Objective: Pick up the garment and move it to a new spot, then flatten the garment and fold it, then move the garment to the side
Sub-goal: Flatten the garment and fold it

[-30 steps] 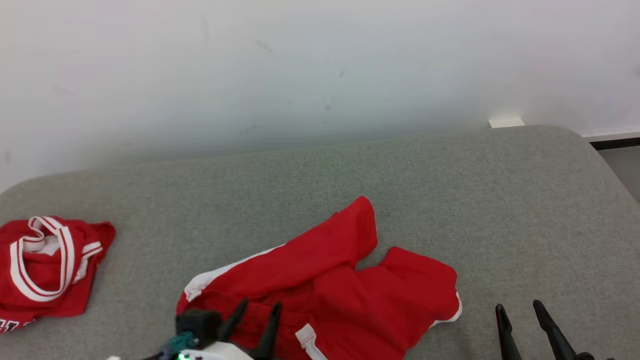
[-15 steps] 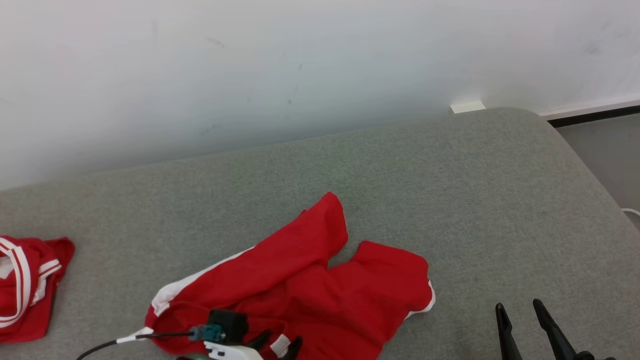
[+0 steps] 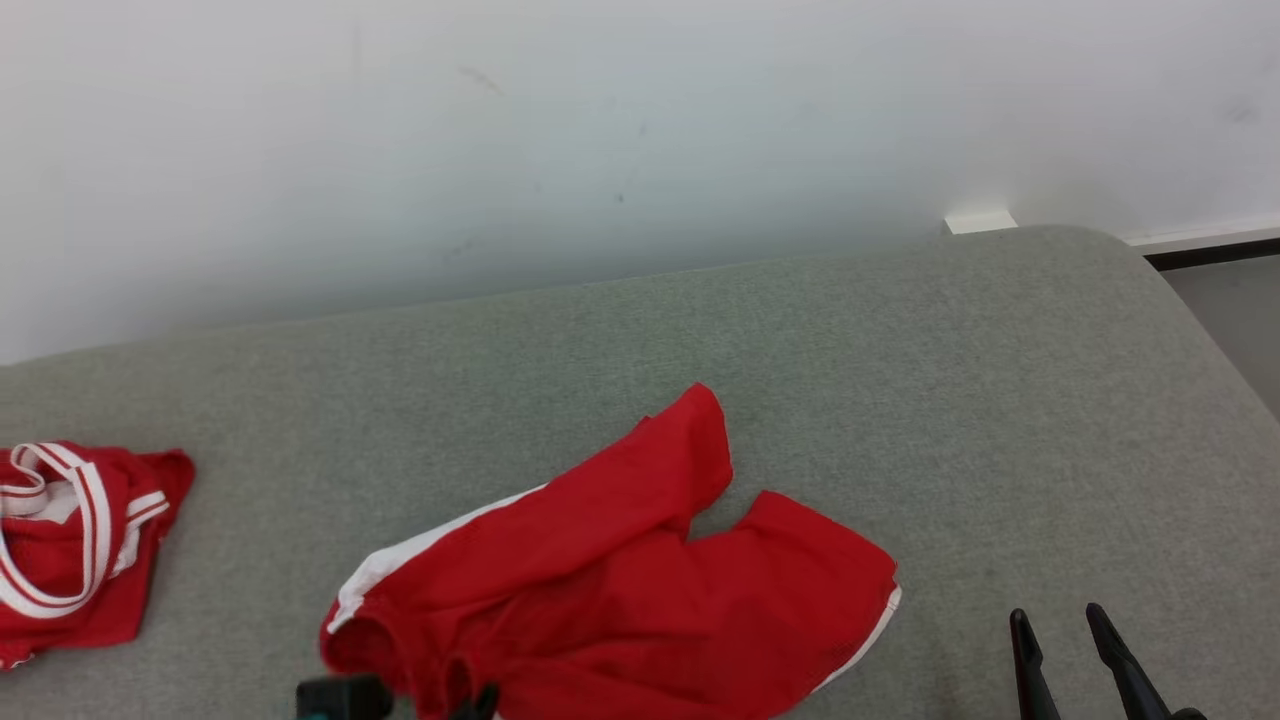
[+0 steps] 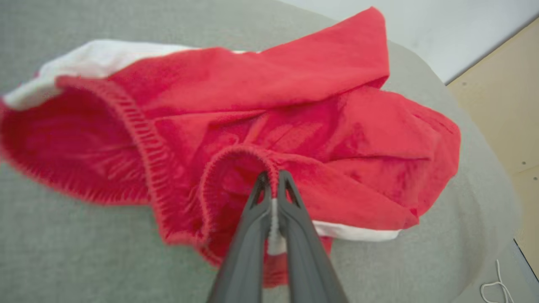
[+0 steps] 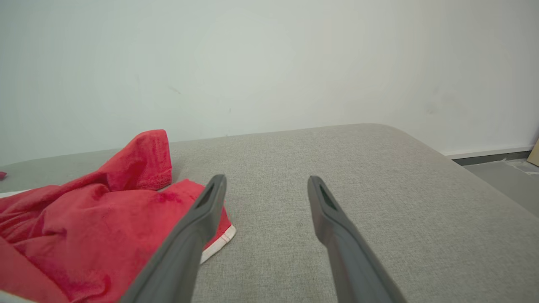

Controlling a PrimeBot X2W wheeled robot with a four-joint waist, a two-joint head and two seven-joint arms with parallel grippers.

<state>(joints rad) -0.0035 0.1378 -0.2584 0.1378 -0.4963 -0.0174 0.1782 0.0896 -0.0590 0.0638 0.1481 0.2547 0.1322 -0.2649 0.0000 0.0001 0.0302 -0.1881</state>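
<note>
Left hand (image 4: 273, 174) tight on waistband (image 4: 236, 152) of garment (image 4: 294, 105), plain from its wrist view; right hand (image 5: 266, 181) agape

- The red garment (image 3: 620, 580): near edge cut off by the head view's bottom.
- The second red garment (image 3: 70, 540): runs off the left edge.
- The right gripper (image 3: 1055, 612): fingers cut off below.

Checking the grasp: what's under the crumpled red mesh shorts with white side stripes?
Grey fabric surface shows around the red mesh shorts; beneath them is covered. Left gripper is shut on their elastic waistband.
</note>
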